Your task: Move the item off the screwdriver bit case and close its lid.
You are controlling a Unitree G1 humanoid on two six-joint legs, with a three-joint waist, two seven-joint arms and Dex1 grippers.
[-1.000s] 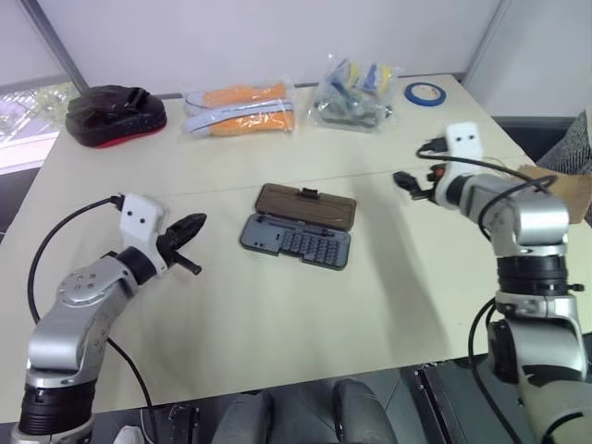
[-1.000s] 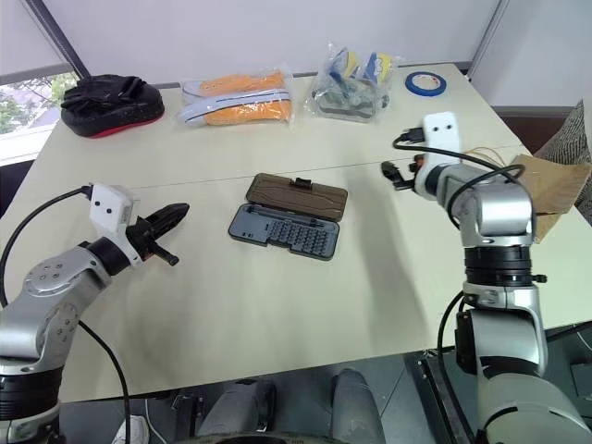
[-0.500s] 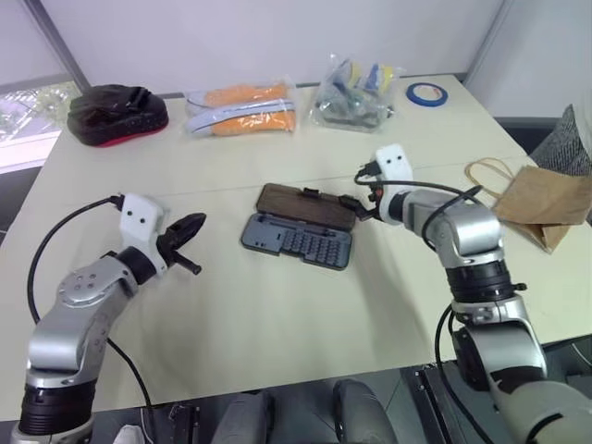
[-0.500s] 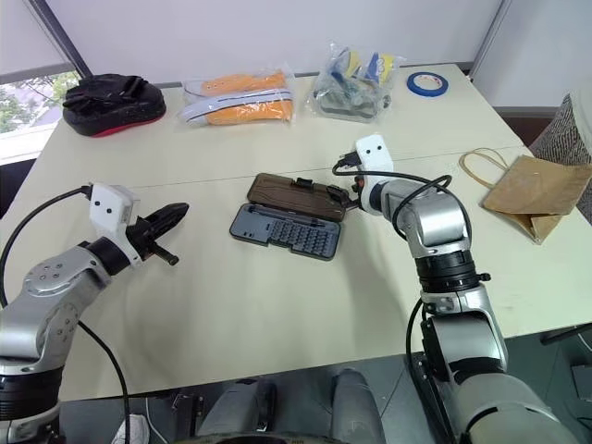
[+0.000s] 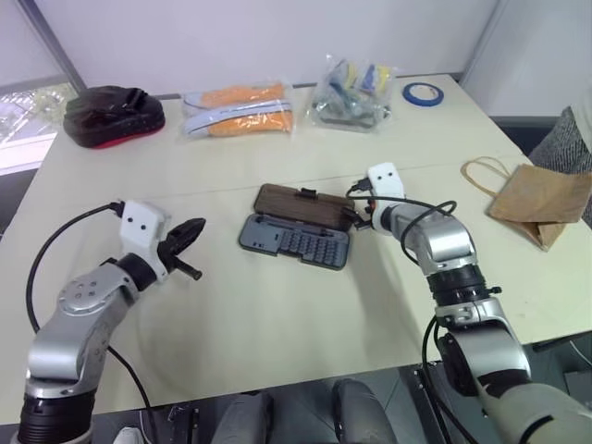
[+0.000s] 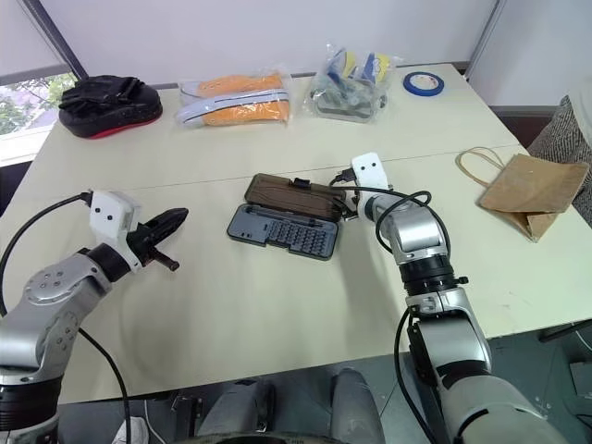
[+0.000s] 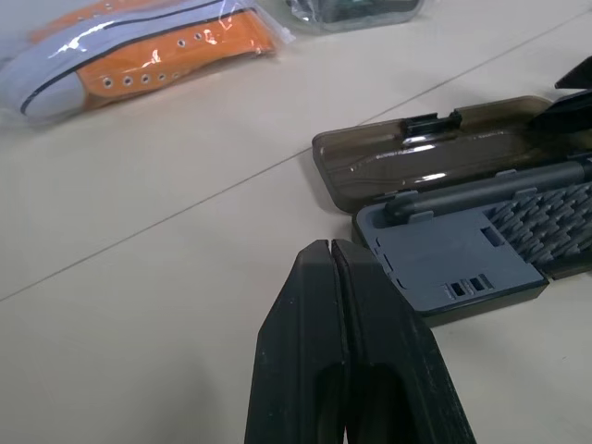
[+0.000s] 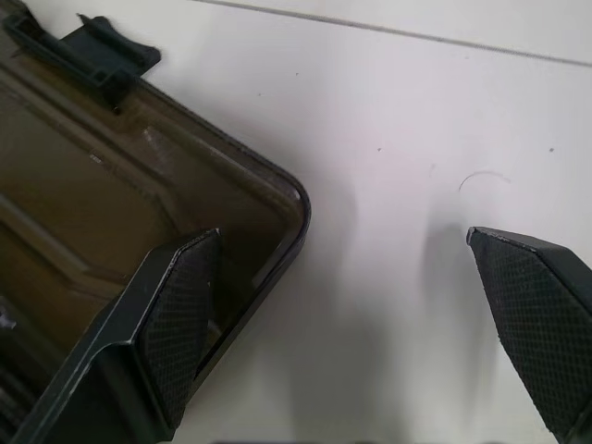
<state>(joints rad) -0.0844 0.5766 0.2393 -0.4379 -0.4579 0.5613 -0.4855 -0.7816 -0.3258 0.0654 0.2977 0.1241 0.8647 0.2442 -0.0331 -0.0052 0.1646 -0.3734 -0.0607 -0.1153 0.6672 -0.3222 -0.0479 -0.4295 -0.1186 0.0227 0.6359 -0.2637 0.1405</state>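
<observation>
Lid (image 8: 120, 185) of the open screwdriver bit case (image 5: 296, 227) lies flat on the tabletop (image 5: 277, 314), its corner between the right gripper's (image 5: 359, 215) wide-spread jaws, the left gripper's (image 5: 190, 231) jaws pressed together well apart.

No legible text, label, brand, number or sign found on any surface inspected. The open hinged plastic bit case (image 5: 298, 225), the crumpled brown paper bag (image 5: 541, 197) and the bagged goods along the desk's far edge carry no readable markings.
</observation>
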